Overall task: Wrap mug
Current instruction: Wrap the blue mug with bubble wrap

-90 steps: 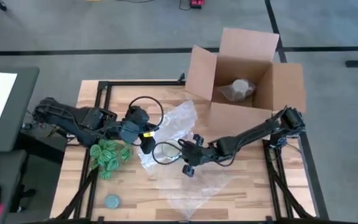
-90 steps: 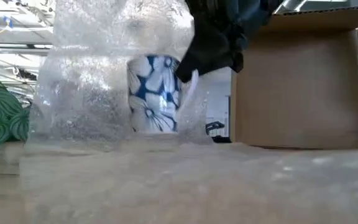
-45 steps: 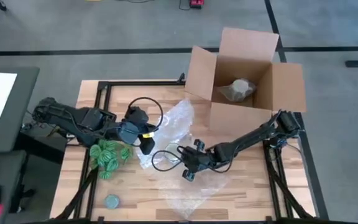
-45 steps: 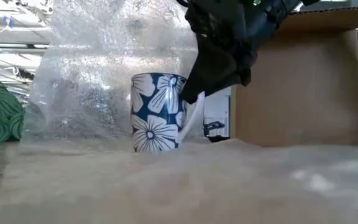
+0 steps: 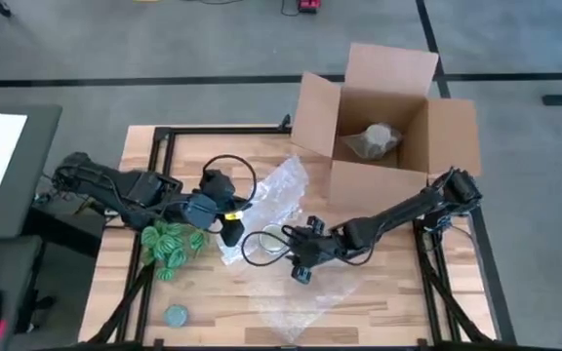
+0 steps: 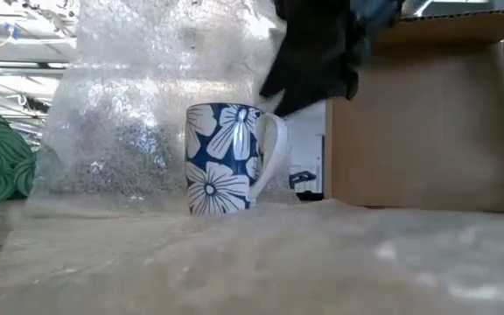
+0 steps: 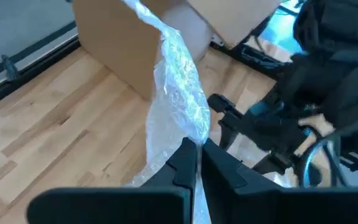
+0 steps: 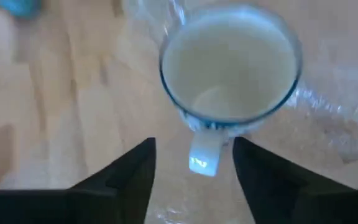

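Right wrist view, right gripper [image 8: 191,165]: fingers spread wide, nothing between them; the mug's handle sits in the gap ahead of the tips, not touched.
Right gripper, high view [image 5: 303,255]: low over the table near the middle, just beside the mug, arm reaching back toward the table's right edge.
Left gripper [image 7: 195,163]: fingers pressed together on an edge of the bubble wrap [image 7: 180,93], which rises from the tips as a crumpled sheet.
Left gripper, high view [image 5: 230,226]: at the left of the mug, close to it, arm stretched in from the table's left side.
Mug [image 6: 231,158]: upright on the bubble wrap [image 6: 129,122], blue with white flowers outside, pale inside [image 8: 231,65], white handle turned to the right gripper; in the high view it stands between the two grippers [image 5: 274,239].
Bubble wrap, low view: one part lies flat under the mug, another stands up behind it.
Cardboard box [image 5: 379,122]: open, at the table's far right, well apart from the mug, a wrapped bundle inside.
Green patterned bundle [image 5: 169,246]: on the table beside the left arm.
Grey-blue disc [image 5: 176,315]: near the front edge, left side.
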You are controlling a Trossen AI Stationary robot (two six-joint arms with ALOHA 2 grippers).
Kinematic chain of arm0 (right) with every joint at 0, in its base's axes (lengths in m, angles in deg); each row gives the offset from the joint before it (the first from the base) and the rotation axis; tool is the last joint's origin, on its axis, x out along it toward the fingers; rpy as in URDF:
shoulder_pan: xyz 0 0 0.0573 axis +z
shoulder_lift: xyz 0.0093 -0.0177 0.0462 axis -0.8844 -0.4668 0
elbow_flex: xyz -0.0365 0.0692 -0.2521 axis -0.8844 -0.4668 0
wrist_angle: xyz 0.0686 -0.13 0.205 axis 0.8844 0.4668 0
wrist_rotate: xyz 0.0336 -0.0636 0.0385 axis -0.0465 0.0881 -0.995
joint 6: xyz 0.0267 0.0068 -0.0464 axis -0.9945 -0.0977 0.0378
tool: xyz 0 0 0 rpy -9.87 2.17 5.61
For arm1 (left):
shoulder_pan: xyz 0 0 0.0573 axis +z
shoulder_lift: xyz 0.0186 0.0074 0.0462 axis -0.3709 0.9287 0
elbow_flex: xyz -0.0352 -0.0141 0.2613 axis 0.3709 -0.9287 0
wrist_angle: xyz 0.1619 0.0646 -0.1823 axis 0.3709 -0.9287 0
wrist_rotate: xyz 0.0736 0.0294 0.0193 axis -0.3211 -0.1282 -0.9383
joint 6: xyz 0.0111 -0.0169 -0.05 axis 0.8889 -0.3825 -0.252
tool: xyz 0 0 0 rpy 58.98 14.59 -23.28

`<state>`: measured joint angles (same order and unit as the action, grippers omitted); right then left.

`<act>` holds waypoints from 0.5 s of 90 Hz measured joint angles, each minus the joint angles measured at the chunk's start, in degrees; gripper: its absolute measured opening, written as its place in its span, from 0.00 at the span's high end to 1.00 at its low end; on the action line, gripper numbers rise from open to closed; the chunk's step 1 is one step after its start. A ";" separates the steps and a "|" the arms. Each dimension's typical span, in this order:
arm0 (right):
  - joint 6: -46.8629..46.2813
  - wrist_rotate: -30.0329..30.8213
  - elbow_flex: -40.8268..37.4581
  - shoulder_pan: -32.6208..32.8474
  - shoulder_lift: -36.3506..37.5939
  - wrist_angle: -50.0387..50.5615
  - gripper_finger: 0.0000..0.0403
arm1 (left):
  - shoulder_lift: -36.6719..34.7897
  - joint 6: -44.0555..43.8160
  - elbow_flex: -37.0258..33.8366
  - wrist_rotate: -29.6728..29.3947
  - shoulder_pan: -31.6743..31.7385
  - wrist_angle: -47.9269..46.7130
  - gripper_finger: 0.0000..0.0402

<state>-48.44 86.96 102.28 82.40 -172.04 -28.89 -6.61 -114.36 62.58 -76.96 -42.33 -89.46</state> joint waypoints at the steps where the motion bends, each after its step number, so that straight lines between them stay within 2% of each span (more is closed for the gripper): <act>1: 0.23 0.01 0.05 0.00 0.41 0.01 0.47 | 0.06 0.01 0.00 0.01 -0.09 0.32 1.00; 22: 3.72 0.16 0.21 2.17 10.34 -0.08 0.48 | 4.46 2.64 0.00 0.48 -2.34 6.68 1.00; 45: 8.51 0.16 0.21 9.79 20.01 0.14 0.52 | 13.39 2.34 0.00 3.59 -4.08 13.35 1.00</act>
<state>-39.92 87.12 102.50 92.20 -152.03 -28.75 6.77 -112.02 62.58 -73.37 -46.41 -76.11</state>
